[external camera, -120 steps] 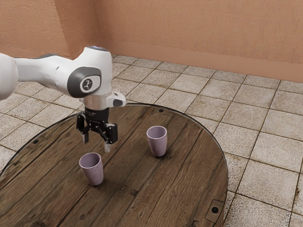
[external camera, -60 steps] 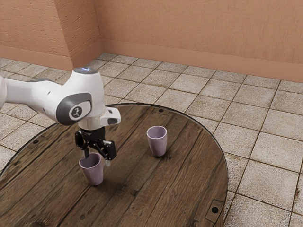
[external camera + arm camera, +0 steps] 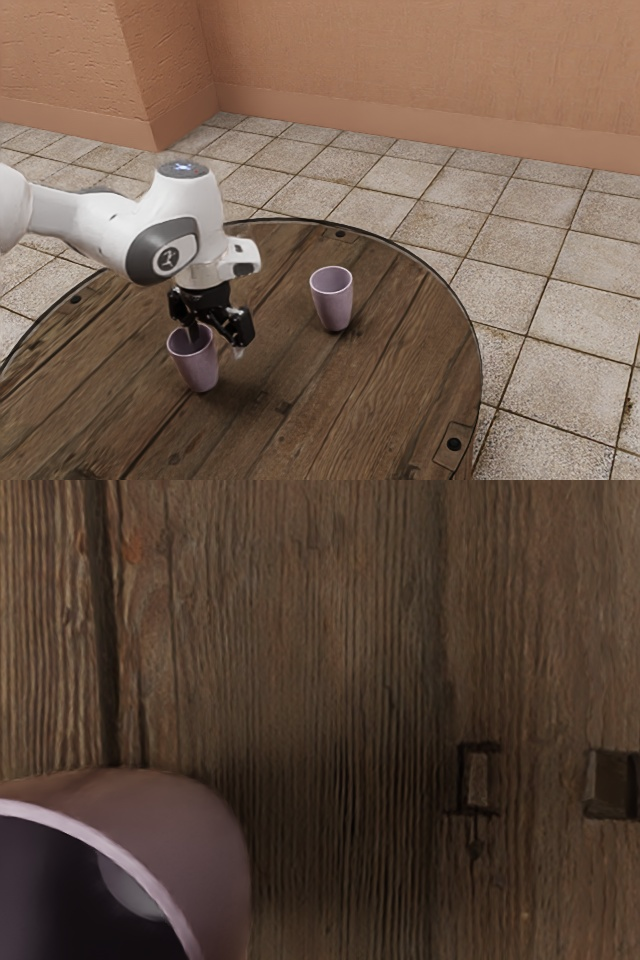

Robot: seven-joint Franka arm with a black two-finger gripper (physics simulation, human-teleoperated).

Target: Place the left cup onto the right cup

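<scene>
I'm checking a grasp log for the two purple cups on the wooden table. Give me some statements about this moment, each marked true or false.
1. The pale purple left cup and the pale purple right cup both stand upright on the round wooden table. True.
2. The left cup is stacked on the right cup. False: they stand apart.
3. The black gripper is down at the left cup's rim. True.
4. The gripper is over the right cup. False: that cup stands free.
</scene>
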